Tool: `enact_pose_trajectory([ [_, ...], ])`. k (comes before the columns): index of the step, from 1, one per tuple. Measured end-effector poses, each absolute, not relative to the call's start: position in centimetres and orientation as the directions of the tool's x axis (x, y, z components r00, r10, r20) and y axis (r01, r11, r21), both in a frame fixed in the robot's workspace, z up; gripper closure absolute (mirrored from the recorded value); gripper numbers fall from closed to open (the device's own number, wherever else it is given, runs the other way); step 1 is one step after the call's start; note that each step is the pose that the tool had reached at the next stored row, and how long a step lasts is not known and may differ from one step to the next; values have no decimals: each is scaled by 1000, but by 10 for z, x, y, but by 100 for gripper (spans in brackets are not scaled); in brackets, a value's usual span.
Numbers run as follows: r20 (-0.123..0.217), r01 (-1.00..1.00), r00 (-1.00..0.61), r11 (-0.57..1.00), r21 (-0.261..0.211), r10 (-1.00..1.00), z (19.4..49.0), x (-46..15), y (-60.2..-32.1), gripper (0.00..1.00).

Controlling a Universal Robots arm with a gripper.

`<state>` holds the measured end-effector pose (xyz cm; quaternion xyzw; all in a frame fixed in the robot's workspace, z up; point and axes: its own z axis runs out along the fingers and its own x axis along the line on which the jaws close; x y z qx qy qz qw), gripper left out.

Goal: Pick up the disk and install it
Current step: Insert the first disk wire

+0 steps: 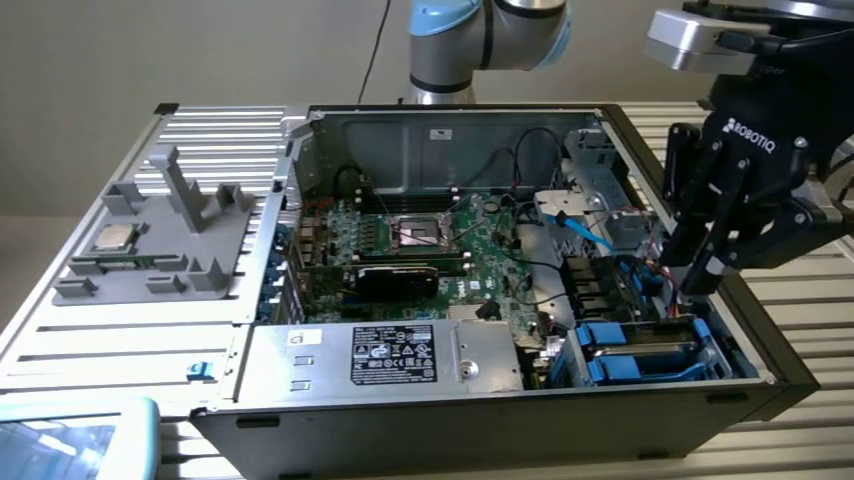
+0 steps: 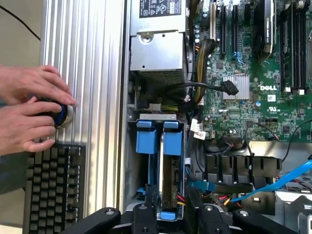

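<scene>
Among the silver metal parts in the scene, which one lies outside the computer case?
The small square CPU chip, resting on the grey holder at the exterior view's left. The large silver box with the black label sits inside the case.

My arm reaches in from above, wrist bent so that my gripper (image 1: pixel 705 268) points steeply downward at the exterior view's right. In the wrist view my gripper (image 2: pixel 173 214) shows two dark fingers (image 2: pixel 146 214) standing partly apart, a gap between them. Linkage bars splay outward either side.
</scene>
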<state>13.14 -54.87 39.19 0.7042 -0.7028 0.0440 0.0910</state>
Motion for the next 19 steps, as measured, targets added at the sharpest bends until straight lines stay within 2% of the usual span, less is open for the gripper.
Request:
enact_pose_trajectory([
  [4, 210, -998, 8, 6, 66, -978, 393, 126, -544, 63],
  [19, 209, -997, 9, 7, 71, -978, 393, 120, -543, 63],
])
